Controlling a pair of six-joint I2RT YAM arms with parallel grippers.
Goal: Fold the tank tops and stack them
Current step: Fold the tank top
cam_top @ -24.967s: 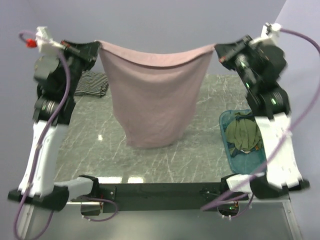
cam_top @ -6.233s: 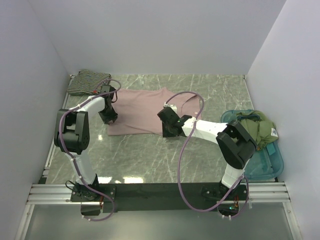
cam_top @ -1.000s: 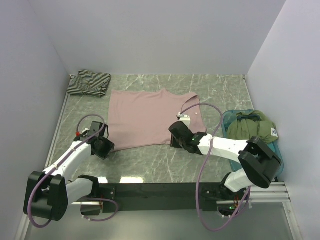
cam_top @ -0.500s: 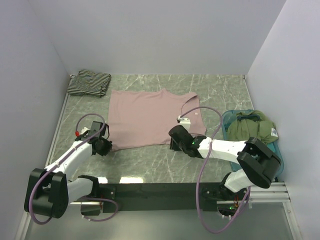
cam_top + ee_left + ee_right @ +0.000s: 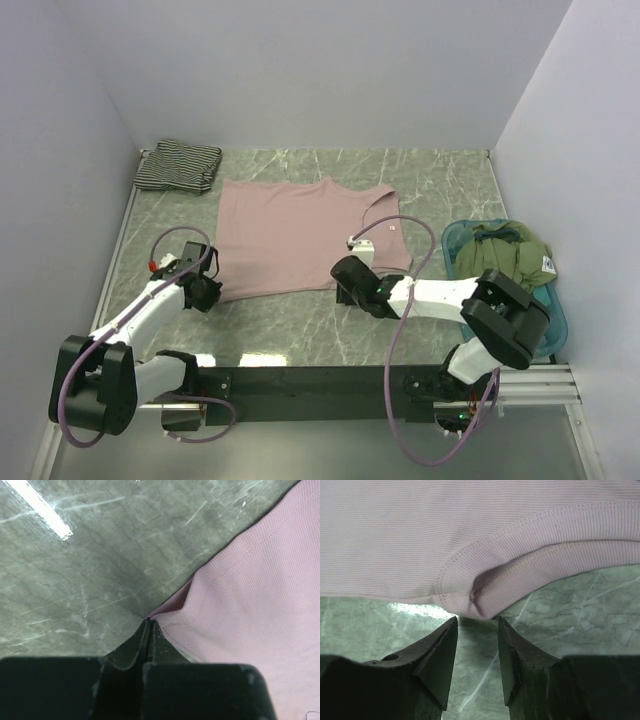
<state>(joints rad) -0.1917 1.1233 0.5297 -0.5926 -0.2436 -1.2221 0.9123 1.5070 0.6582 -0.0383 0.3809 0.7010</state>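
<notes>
Grasping near side edge of pink tank top (image 5: pixel 300 235), flat on counter (image 5: pixel 440 190), for first fold. Pinching left corner with left end effector (image 5: pixel 149 630), fully shut; straddling underarm with right end effector (image 5: pixel 477 630), half open, holding nothing. Next: close right, lift evenly. Unlike a second ago, left now clamped.

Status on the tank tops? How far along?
Done: striped tank top sits folded in the far left corner. In hand: pink tank top lies flat, unfolded. The left tool is shut on its near left corner, and the right tool is open just short of the near underarm. Left: grip, fold it, stack the two.
</notes>
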